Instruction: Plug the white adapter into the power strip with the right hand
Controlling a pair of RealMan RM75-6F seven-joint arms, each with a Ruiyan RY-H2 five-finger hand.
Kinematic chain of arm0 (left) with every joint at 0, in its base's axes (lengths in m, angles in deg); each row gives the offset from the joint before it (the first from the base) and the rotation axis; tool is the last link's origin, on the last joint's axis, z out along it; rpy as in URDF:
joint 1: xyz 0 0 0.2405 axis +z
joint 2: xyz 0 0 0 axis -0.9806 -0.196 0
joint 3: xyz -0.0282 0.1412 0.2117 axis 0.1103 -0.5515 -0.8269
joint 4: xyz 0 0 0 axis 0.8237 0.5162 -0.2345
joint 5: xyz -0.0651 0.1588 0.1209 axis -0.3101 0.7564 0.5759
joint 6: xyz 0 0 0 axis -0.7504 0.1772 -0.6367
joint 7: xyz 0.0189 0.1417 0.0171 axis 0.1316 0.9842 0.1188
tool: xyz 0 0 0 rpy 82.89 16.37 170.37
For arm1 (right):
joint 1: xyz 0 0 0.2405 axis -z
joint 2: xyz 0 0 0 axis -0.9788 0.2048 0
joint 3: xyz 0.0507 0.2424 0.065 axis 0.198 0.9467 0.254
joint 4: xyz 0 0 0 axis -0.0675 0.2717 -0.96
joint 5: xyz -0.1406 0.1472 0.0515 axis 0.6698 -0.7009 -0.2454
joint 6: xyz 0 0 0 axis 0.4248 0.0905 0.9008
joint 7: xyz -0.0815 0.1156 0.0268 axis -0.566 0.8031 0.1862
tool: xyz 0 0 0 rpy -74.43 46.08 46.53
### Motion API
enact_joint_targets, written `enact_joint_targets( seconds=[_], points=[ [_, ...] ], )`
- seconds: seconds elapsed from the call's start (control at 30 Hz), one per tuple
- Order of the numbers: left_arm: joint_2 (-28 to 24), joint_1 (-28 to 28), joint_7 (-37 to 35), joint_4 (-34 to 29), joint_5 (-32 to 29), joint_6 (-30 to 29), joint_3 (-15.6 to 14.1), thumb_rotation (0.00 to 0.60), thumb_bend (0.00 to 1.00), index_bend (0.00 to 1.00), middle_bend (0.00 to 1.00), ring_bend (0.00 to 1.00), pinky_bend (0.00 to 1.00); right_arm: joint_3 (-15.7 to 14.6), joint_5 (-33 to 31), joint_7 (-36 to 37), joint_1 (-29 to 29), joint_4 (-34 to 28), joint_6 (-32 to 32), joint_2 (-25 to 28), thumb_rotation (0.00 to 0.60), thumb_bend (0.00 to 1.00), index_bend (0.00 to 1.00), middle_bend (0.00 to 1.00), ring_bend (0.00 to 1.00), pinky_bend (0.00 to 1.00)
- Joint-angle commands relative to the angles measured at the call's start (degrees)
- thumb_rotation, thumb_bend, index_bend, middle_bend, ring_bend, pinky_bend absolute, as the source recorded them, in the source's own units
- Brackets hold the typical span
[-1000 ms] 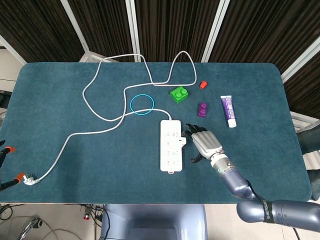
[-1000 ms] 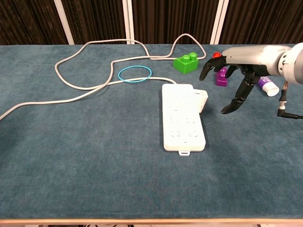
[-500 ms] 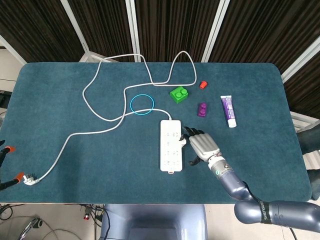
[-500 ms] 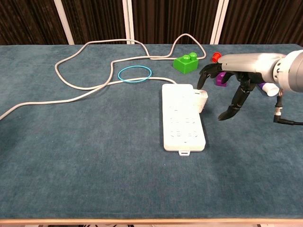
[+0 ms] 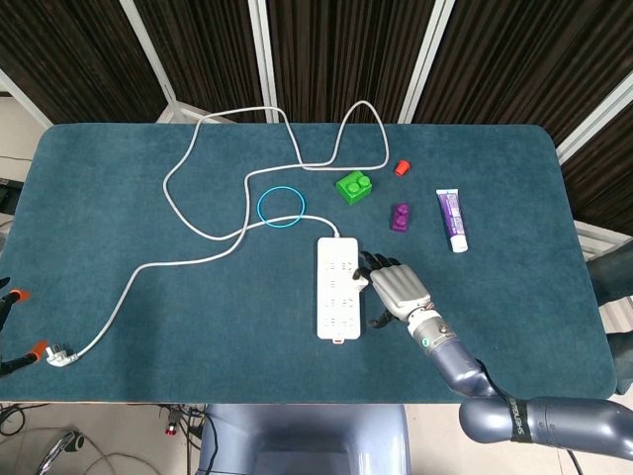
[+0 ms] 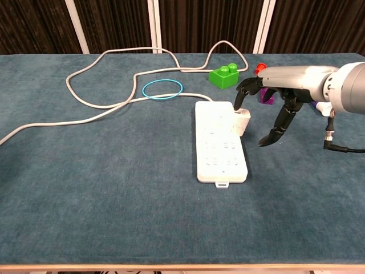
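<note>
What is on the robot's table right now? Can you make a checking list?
Surface: teal cloth table.
Job's things: white adapter plugged into the power strip, jutting over its right edge.
Clutter: blue ring, green block, purple block, small red piece, purple and white tube.
Hands: right hand open, fingertips at the adapter; whether they touch it, cannot tell. Left hand at the left edge, by the plug.
Cables: the strip's white cord loops over the table, passes under the ring and ends in a plug near the left front corner.
Surroundings: dark curtains behind.
</note>
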Motion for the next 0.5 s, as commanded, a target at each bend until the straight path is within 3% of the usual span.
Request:
enact_joint_targets(
  seconds=[0.03, 0.5],
  points=[
    [0.00, -0.01, -0.11, 0.10, -0.21, 0.00, 0.12, 0.600, 0.14, 0.30, 0.10, 0.04, 0.11, -0.16, -0.50, -0.13, -0.02, 0.48, 0.03, -0.41, 0.600, 0.19, 0.29, 0.06, 0.10, 0.16],
    [-0.10, 0.00, -0.31, 0.11, -0.19, -0.06, 0.15, 0.600, 0.14, 0.30, 0.10, 0.04, 0.11, -0.61, -0.67, -0.88, 0.00, 0.85, -0.26, -1.37, 0.600, 0.19, 0.33, 0.06, 0.10, 0.16]
  ],
)
